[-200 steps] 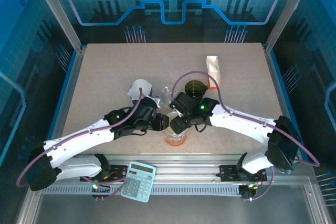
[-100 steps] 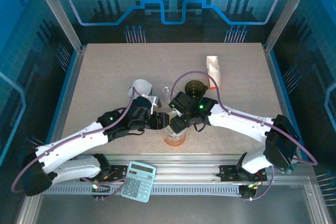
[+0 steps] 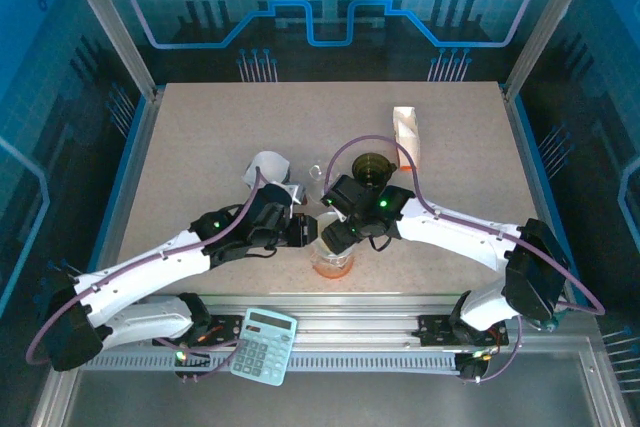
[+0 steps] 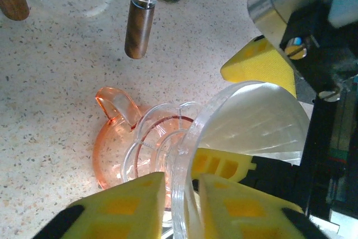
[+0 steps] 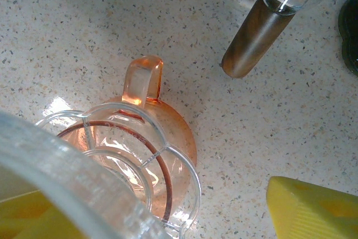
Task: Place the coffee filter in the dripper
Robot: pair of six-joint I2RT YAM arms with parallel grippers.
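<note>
Jaws of the left gripper (image 4: 182, 186) are pinching the rim of the clear dripper (image 4: 193, 132) over the pink cup (image 4: 106, 155), the white coffee filter (image 4: 263, 121) lining its cone; those of the right gripper (image 5: 162, 211) are standing wide apart, either side of that rim

desk: speckled beige top (image 3: 200, 137), blue trim down both sides, mostly bare toward the back
near edge, middle: pink glass mug (image 3: 333, 265) with a loop handle, sitting right on the desk
behind the mug: dark cup (image 3: 372, 168)
just left of the cup: clear glass piece (image 3: 318, 172) with a brown wood handle
back right: white carton (image 3: 407, 132)
left of centre: white paper-looking thing (image 3: 266, 166), honestly can't tell what
front rail: calculator (image 3: 264, 345), off the desk
</note>
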